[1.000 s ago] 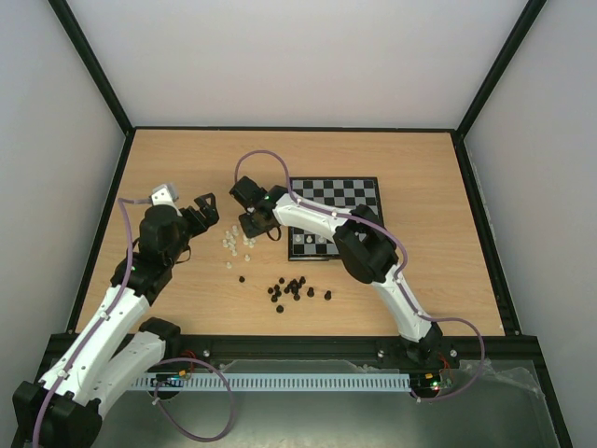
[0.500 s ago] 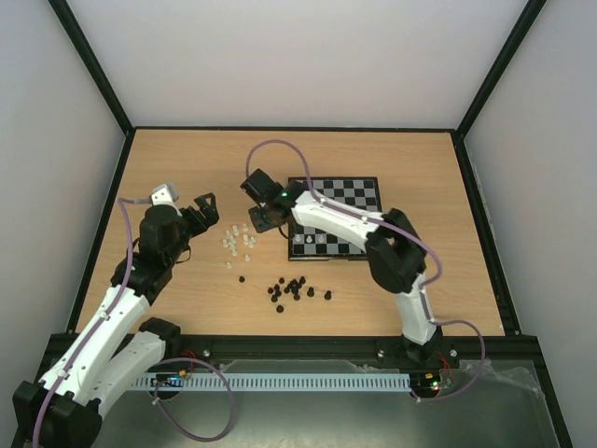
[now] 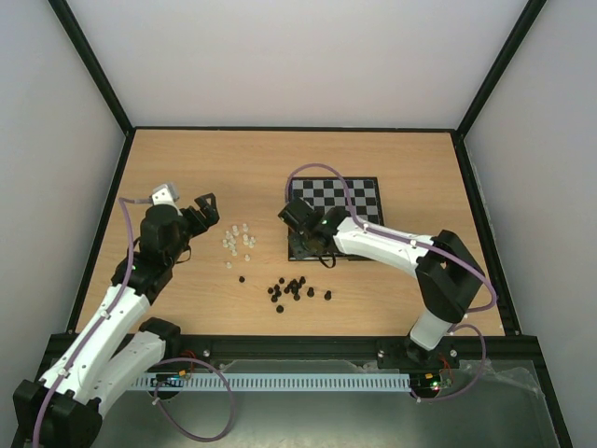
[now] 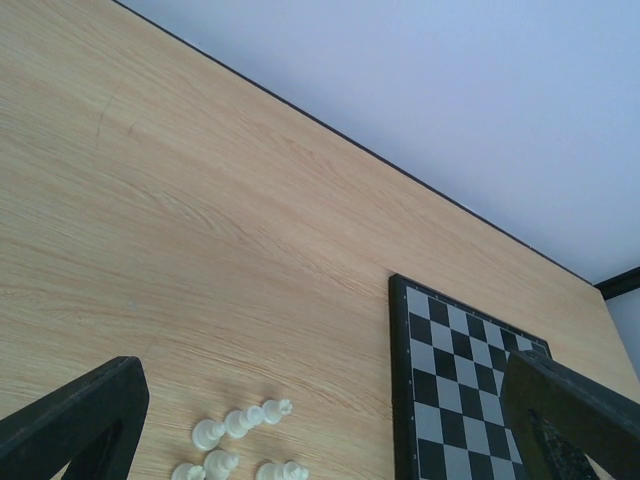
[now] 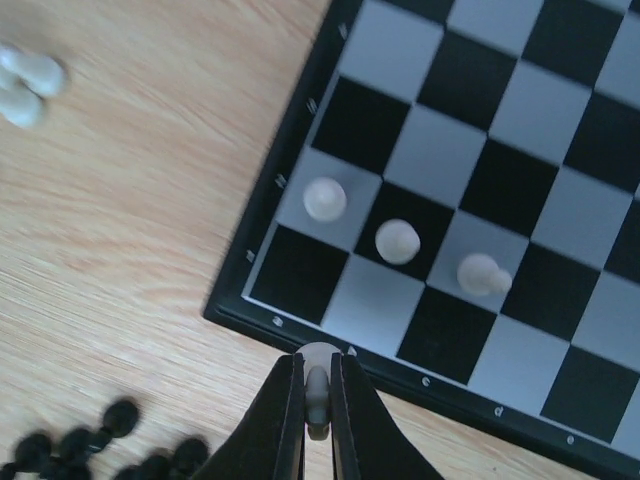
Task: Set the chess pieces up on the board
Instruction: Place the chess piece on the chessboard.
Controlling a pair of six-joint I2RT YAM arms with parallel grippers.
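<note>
Swung across from the loose heap of tiny cream plastic chess pieces, the right gripper now hangs over the near-left corner of the flat black-and-grey checked board — jaws pinched narrow on one cream piece. Vacant back-rank squares lie just ahead of it, nearer than three standing pawns.

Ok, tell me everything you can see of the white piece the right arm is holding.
The white chess piece is tiny, cream, smooth like plastic, with a rounded head; which piece it is I cannot tell. It is pinched between the dark fingers of the right tool, base at the fingertips. It shows over the board at its near border, close to a corner, apart from the three pieces standing on squares.
</note>
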